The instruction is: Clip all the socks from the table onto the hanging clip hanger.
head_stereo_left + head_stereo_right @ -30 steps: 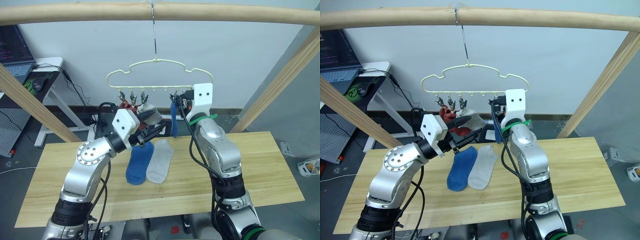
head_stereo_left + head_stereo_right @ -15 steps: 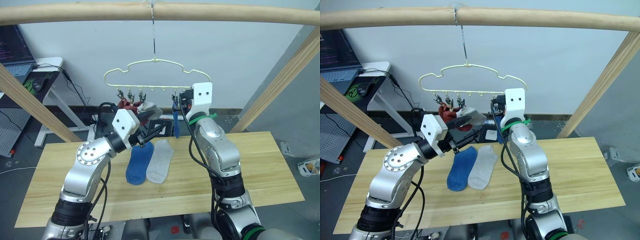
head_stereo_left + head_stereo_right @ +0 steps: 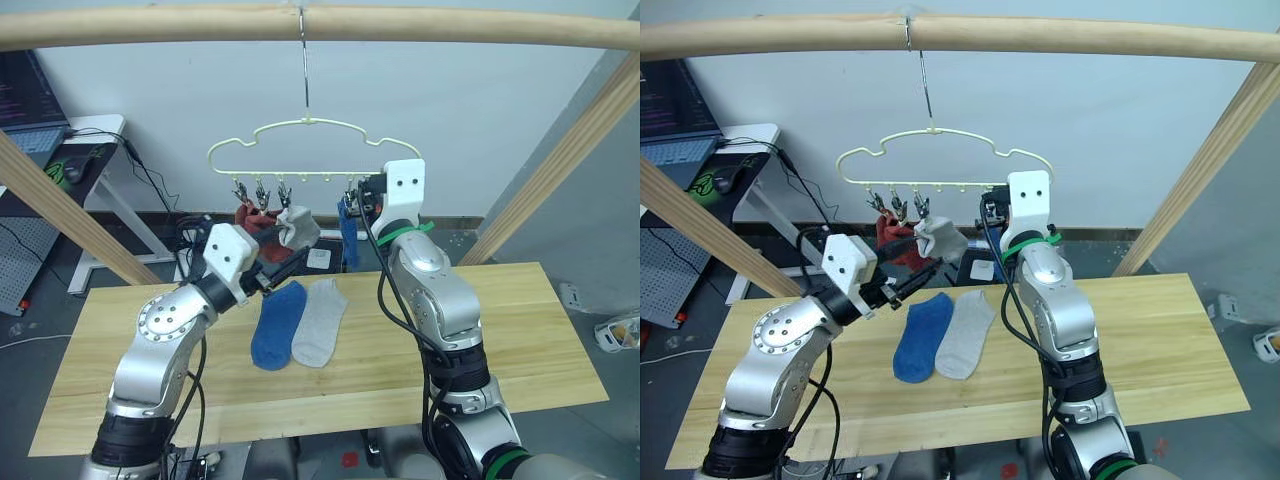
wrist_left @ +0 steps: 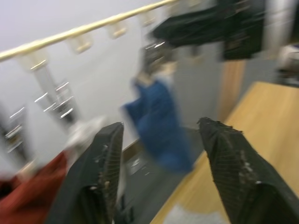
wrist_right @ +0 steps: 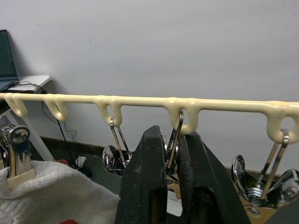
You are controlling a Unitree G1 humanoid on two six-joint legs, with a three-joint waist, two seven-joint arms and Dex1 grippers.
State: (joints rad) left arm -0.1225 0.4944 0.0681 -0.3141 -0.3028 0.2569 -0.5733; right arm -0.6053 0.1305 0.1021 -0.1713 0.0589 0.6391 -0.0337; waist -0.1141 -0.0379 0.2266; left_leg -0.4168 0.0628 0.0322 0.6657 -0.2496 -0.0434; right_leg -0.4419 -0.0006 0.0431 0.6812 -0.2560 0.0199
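Socks: two lie flat side by side on the surface (image 3: pixel 520 330), a blue sock (image 3: pixel 277 326) on the left touching a light grey sock (image 3: pixel 320 322) on the right, both near the middle. Clip hanger (image 3: pixel 312 150) hangs by its metal hook from a wooden pole (image 3: pixel 320 22) above the far edge of the surface. Clipped under its left part are two rust red socks (image 3: pixel 255 216) and, just right of them, a second light grey sock (image 3: pixel 297 226); a second blue sock (image 3: pixel 347 228) hangs further right. Left end effector (image 3: pixel 284 268) sits just below the hanging grey sock, fingers spread and empty; left wrist view shows the gap between the fingers (image 4: pixel 103 182) with the hanging blue sock beyond. Right end effector (image 5: pixel 169 186) is raised at the hanger's right part, fingers pinched on a metal clip (image 5: pixel 174 144) that hangs from the hanger's lower bar. White desk (image 3: pixel 95 140) stands far left.
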